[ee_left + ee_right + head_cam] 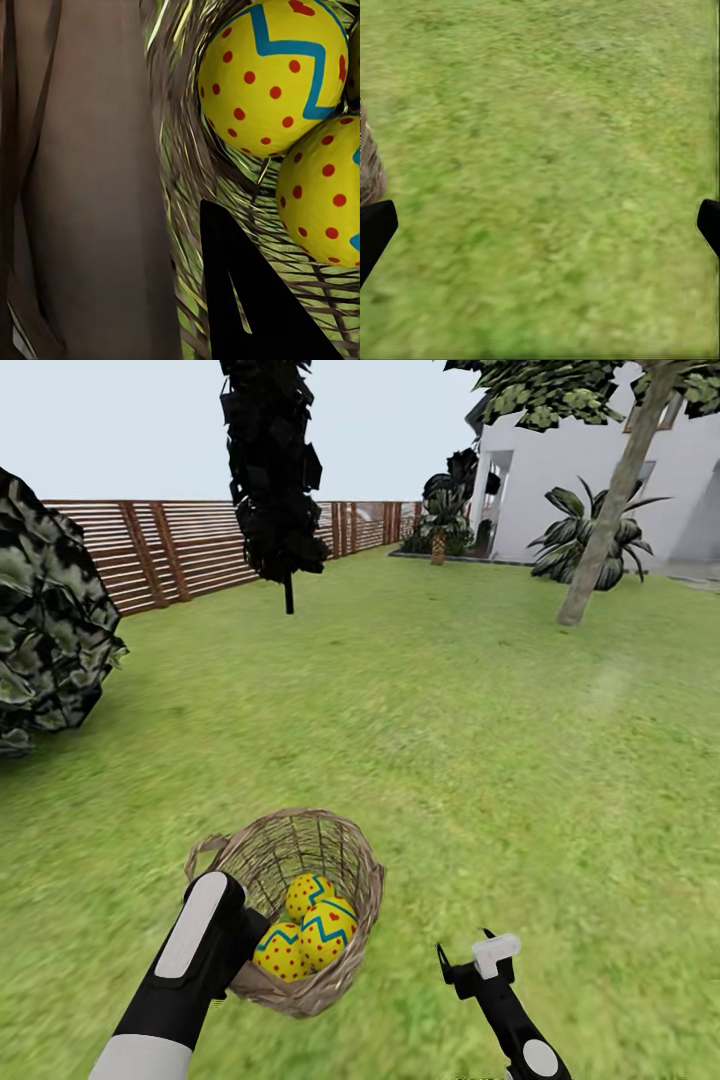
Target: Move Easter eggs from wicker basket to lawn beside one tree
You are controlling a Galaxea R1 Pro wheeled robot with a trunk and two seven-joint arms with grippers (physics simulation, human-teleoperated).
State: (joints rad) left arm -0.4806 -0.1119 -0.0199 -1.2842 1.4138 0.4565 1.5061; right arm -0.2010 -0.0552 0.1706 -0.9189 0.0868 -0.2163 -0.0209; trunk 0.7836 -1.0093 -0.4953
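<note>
Left gripper (pixel 243 952) is being seen clamped on the near wall of the wicker basket (pixel 350 857), which is being held tilted above the lawn (pixel 450 740). Three Easter eggs (pixel 306 937) are being carried inside it, touching one another. Right gripper (pixel 468 958) is being held with its jaws spread wide and nothing between them, just beside the basket. A bare-trunked tree (pixel 607 510) is being observed well apart, near the white house (pixel 570 470).
</note>
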